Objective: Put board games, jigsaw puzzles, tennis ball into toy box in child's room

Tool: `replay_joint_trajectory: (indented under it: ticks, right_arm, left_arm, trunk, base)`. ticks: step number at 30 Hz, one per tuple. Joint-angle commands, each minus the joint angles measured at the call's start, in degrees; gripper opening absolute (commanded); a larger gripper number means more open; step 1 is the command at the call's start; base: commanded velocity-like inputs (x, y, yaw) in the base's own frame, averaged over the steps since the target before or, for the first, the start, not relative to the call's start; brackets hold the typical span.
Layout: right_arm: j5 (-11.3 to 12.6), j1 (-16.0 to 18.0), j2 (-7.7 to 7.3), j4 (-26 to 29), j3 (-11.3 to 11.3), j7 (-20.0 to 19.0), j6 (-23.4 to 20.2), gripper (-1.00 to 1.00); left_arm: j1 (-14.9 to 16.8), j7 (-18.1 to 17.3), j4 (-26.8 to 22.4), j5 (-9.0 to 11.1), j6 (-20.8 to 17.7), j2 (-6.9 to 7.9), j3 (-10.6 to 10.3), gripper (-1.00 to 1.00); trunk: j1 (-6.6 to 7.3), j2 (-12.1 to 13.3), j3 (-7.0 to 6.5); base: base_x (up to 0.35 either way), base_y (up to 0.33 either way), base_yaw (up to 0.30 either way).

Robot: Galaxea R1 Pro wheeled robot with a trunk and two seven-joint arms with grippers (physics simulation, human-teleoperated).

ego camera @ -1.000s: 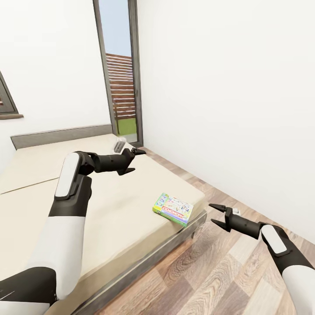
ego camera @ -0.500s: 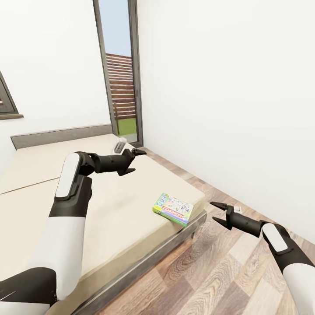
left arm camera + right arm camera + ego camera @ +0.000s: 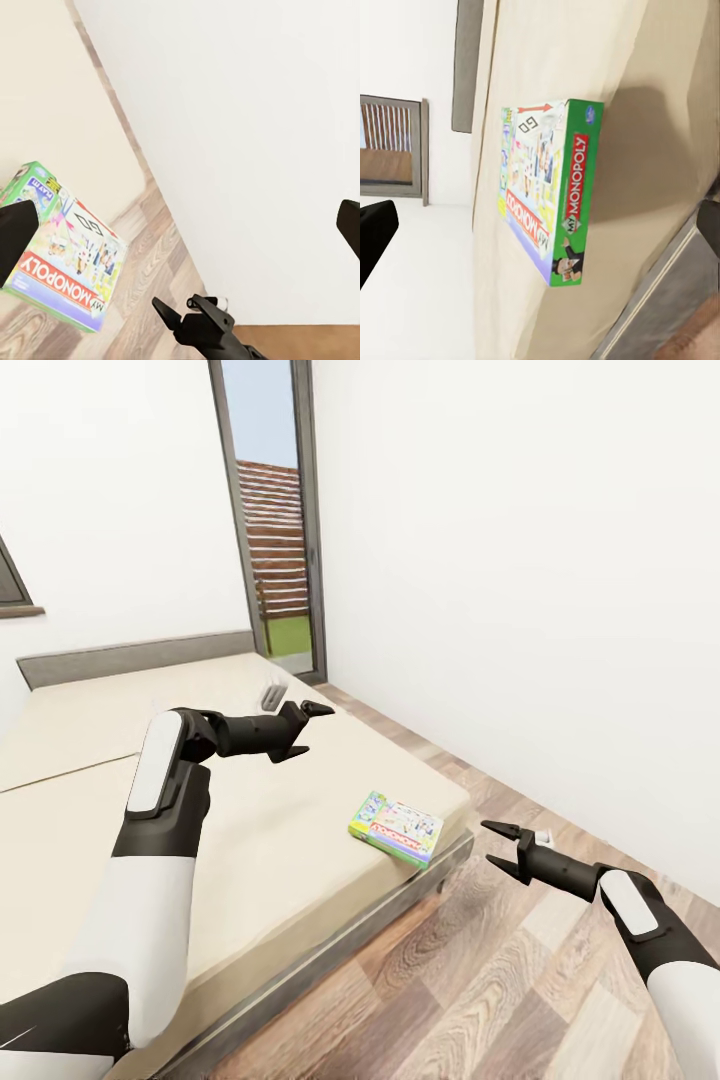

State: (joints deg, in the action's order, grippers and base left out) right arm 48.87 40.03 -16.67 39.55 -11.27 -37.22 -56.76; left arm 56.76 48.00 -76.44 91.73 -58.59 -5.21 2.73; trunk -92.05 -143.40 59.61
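Room: white walls, wood-plank floor (image 3: 480, 980), and a tall dark-framed window (image 3: 272, 510) past the bed's far corner.
Bed: the beige mattress of the bed (image 3: 250, 850) ran from its low grey headboard at the wall to a near corner beside the floor strip.
My left arm: it reached out over the middle of the mattress, above the surface and touching nothing.
My right arm: it stretched over the floor, off the bed's near corner.
Board game: the Monopoly box (image 3: 397, 828) lay flat on the mattress right at the near corner, close to both edges; my right wrist view showed its green side panel with the red banner (image 3: 553, 199), and my left wrist view showed its printed lid (image 3: 64, 259).
My left pincer: my left pincer (image 3: 305, 730) hung released, fingers spread, empty, well apart from the box.
My right pincer: my right pincer (image 3: 503, 847) was released too, fingers parted, empty, near the box but off the bed's edge, tips pointed towards it.
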Motion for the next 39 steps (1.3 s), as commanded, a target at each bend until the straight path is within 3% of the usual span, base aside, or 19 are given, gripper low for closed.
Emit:
replay_joint_trajectory:
  ticks: [1, 26, 39]
  right_arm:
    - [-0.3, 0.0, 0.02, 0.0, -0.2, -0.3, -0.3, 1.00]
    - [-0.2, 0.1, 0.00, -0.1, -0.2, -0.3, -0.3, 1.00]
    - [-0.2, 0.0, 0.06, -0.1, -0.2, -0.3, -0.3, 1.00]
  left_arm:
    - [0.0, 0.6, 0.0, 0.6, -0.2, -0.06, 0.2, 1.00]
    - [0.0, 0.6, 0.0, 0.5, -0.2, 0.01, 0.2, 1.00]
    - [-0.2, 0.5, 0.0, 0.5, -0.2, 0.02, 0.2, 1.00]
  trunk:
    - [-0.01, 0.0, 0.28]
    - [-0.65, -0.4, 5.82]
    - [-0.65, -0.4, 5.82]
  base:
    - [0.000, 0.000, 0.000]
    - [0.000, 0.000, 0.000]
    - [0.000, 0.000, 0.099]
